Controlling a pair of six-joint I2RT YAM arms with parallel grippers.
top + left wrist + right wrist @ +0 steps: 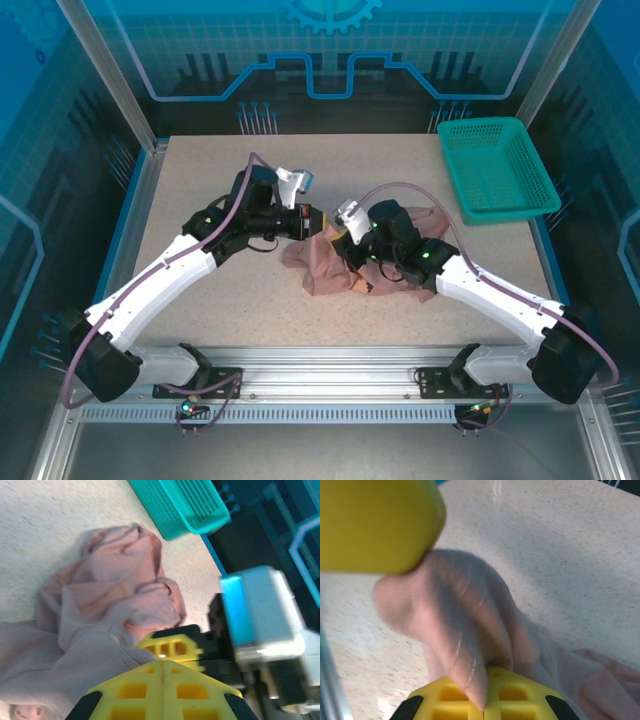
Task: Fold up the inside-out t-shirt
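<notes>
The left arm [170, 268] and right arm [495, 290] reach in from their bases and bend toward each other, wrists nearly meeting. The left gripper [316, 222] points rightward, its yellow fingers [135, 692] pressed flat together (seam closed along its length). Whether cloth is caught there is hard to tell. The right gripper [341, 240] points leftward, clamped on a fold of the inside-out t-shirt [465, 630].

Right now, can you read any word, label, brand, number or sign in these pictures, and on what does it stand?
None can be read.
The t-shirt shows part of a print here but no readable word, the teal basket bears no label, and the back wall carries a gear drawing without letters.
</notes>
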